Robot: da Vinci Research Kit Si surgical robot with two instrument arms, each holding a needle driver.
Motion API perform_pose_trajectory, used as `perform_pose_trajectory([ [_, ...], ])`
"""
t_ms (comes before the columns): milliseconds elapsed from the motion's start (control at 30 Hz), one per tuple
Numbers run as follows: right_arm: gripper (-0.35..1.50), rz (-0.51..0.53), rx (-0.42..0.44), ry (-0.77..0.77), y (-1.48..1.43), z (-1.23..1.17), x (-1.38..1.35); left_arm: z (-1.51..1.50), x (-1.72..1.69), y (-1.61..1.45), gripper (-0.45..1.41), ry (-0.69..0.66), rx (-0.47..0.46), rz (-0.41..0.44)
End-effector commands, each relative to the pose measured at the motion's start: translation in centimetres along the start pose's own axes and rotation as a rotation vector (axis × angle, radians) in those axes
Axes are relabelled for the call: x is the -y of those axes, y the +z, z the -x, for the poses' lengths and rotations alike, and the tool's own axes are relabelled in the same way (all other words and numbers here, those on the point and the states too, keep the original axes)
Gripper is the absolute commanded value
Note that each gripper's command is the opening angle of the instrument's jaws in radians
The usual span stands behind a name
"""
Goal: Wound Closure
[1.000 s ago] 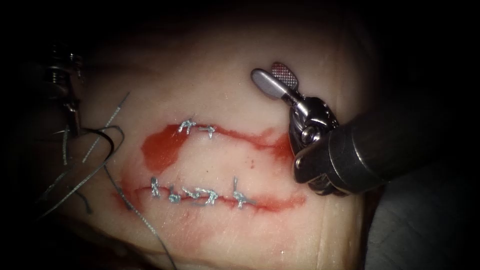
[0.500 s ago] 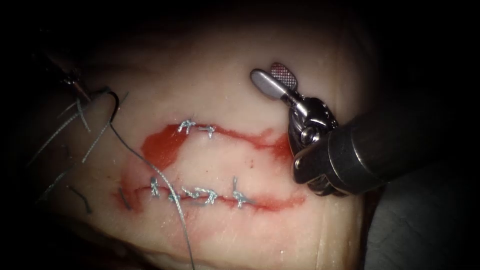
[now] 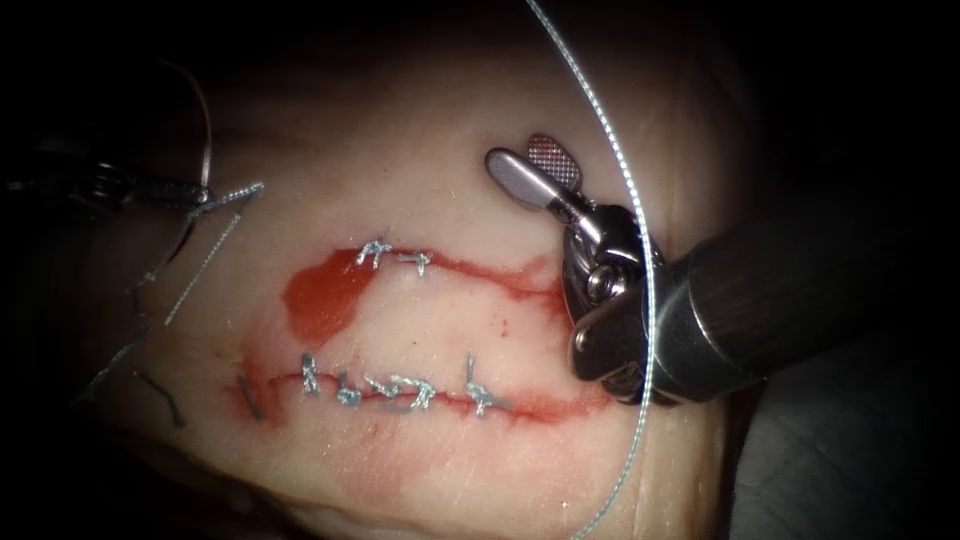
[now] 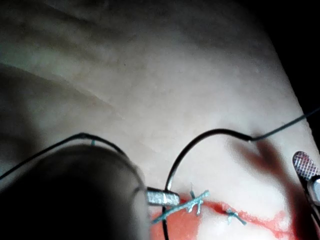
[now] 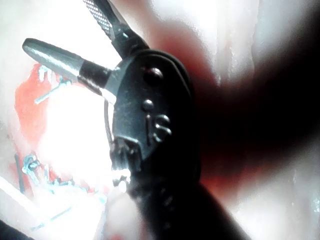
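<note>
Needle (image 4: 200, 142) sits free of the tissue (image 3: 440, 480), gripped near one end by the left tool (image 4: 162, 198), far left of both stitched cuts. Since a moment ago the thread (image 3: 640, 300) has swung across the right tool (image 3: 540, 165), whose jaws gape empty. Beyond, cut ends (image 3: 200, 270) litter the left edge.

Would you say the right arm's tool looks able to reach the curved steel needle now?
Probably yes: the open, empty right tool faces bare tissue. The needle, out of the tissue left of the cut, sits in the left tool away from its threaded end. Grey thread crossing the right wrist might snag.
</note>
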Motion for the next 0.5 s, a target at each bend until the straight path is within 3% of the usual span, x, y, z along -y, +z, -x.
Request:
perform_pose_trajectory([
  [33, 1.30, 0.002, 0.002, 0.002, 0.07, -0.07, -0.02, 0.05, -0.04, 0.03, -0.45, 0.037, 0.012, -0.003],
  [100, 1.30, 0.002, 0.003, 0.002, 0.07, -0.07, -0.02, 0.07, -0.04, 0.00, -0.45, 0.181, 0.030, 0.000],
  [133, 1.30, 0.002, 0.003, 0.002, 0.07, -0.07, -0.02, 0.07, -0.04, 0.00, -0.45, 0.181, 0.030, 0.000],
  [167, 1.30, 0.002, 0.003, 0.001, 0.07, -0.07, -0.02, 0.11, -0.05, -0.05, -0.45, 0.488, 0.057, 0.103],
  [200, 1.30, 0.002, 0.003, 0.001, 0.07, -0.07, -0.02, 0.13, -0.05, -0.08, -0.45, 0.558, 0.070, 0.169],
  [233, 1.30, 0.002, 0.003, 0.001, 0.07, -0.08, -0.02, 0.16, -0.05, -0.12, -0.45, 0.711, 0.071, 0.279],
  [267, 1.30, 0.004, 0.002, 0.001, 0.07, -0.08, -0.02, 0.22, -0.04, -0.16, -0.45, 0.861, 0.022, 0.445],
  [300, 1.30, 0.004, 0.002, 0.001, 0.07, -0.08, -0.02, 0.26, -0.04, -0.19, -0.45, 0.967, -0.036, 0.541],
  [367, 1.30, 0.004, 0.002, 0.001, 0.08, -0.09, -0.03, 0.29, -0.04, -0.22, -0.45, 1.058, -0.072, 0.647],
  [433, 1.30, 0.005, 0.002, 0.000, 0.08, -0.10, -0.03, 0.31, -0.05, -0.24, -0.45, 1.328, 0.000, 0.691],
  [500, 1.30, 0.008, 0.000, 0.005, 0.08, -0.10, -0.02, 0.32, -0.06, -0.23, -0.45, 1.525, 0.003, 0.716],
])
